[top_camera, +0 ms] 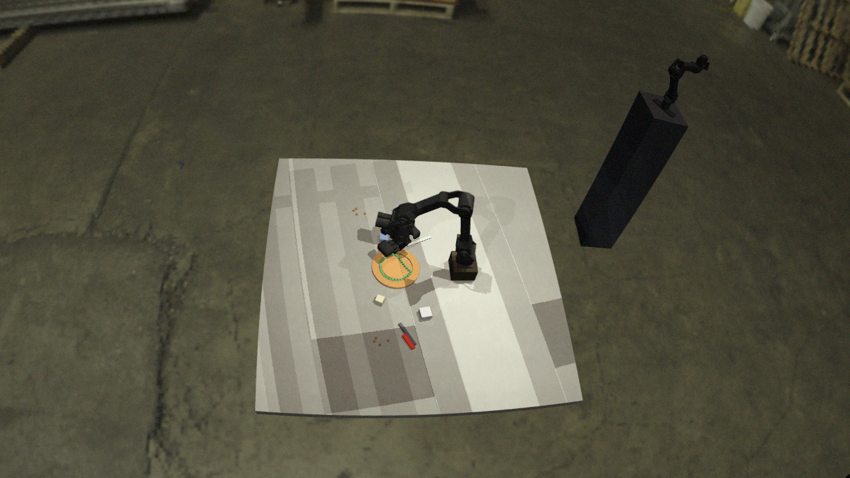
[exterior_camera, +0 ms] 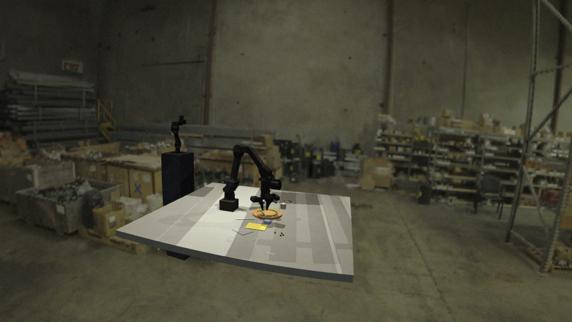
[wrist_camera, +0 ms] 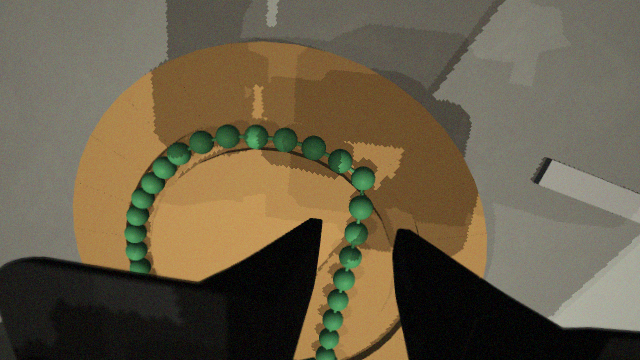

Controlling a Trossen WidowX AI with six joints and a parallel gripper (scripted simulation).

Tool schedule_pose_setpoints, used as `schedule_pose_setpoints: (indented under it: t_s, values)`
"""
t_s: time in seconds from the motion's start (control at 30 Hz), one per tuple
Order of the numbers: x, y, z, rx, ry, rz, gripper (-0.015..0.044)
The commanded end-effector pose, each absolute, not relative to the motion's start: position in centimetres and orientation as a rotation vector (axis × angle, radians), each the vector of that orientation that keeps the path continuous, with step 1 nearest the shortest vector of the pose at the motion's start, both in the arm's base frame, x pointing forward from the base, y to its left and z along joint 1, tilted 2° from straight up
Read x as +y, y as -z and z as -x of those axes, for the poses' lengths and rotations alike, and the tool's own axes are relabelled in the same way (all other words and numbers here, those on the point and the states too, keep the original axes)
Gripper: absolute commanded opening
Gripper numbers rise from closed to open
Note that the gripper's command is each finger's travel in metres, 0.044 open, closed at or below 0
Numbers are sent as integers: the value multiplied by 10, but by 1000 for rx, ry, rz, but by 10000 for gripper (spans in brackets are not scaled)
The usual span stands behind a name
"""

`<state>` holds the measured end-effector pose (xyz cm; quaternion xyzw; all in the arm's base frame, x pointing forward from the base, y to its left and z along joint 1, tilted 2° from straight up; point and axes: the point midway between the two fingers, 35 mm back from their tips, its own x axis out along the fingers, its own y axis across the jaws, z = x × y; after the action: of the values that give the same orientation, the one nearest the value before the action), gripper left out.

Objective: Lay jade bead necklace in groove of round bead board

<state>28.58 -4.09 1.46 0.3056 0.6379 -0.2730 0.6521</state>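
Observation:
The round tan bead board (top_camera: 382, 269) (exterior_camera: 274, 213) (wrist_camera: 200, 90) lies on the table just in front of the arm's base. The jade bead necklace (top_camera: 393, 277) (wrist_camera: 256, 136) lies on the board: one part follows the circular groove along the far and left side, and another part runs as a straight strand across the inner disc. My gripper (top_camera: 393, 248) (exterior_camera: 263, 207) (wrist_camera: 357, 236) hangs over the board's back edge. Its fingers are partly closed and stand either side of the straight strand, with a clear gap to the beads. The rest of the loop is hidden under the fingers.
A cream cube (top_camera: 379, 299), a white cube (top_camera: 425, 313), a red-handled tool (top_camera: 407, 337) and small brown beads (top_camera: 378, 340) lie in front of the board. A yellow card (exterior_camera: 255, 226), a blue block (exterior_camera: 267, 221) and a thin white rod (wrist_camera: 585, 187) lie behind it. A dark pillar (top_camera: 629, 172) stands off the table.

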Motion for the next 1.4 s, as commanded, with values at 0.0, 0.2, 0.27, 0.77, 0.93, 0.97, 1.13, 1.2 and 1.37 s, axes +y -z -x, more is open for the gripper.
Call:
schedule_pose_setpoints:
  t_s: [0.0, 0.2, 0.27, 0.77, 0.93, 0.97, 1.13, 1.2, 1.37]
  values:
    - [-41, -13, -286, 1447, 619, -694, 120]
    - [-41, -4, -286, 1451, 619, -693, 120]
    - [-41, -1, -286, 1452, 619, -692, 120]
    - [-40, 17, -284, 1459, 620, -690, 120]
    - [-41, 15, -286, 1453, 621, -693, 67]
    - [-41, 15, -286, 1453, 621, -693, 41]
    - [-41, 15, -286, 1453, 621, -693, 0]
    - [-41, 15, -286, 1453, 621, -693, 0]
    - [-41, 15, -286, 1453, 621, -693, 0]
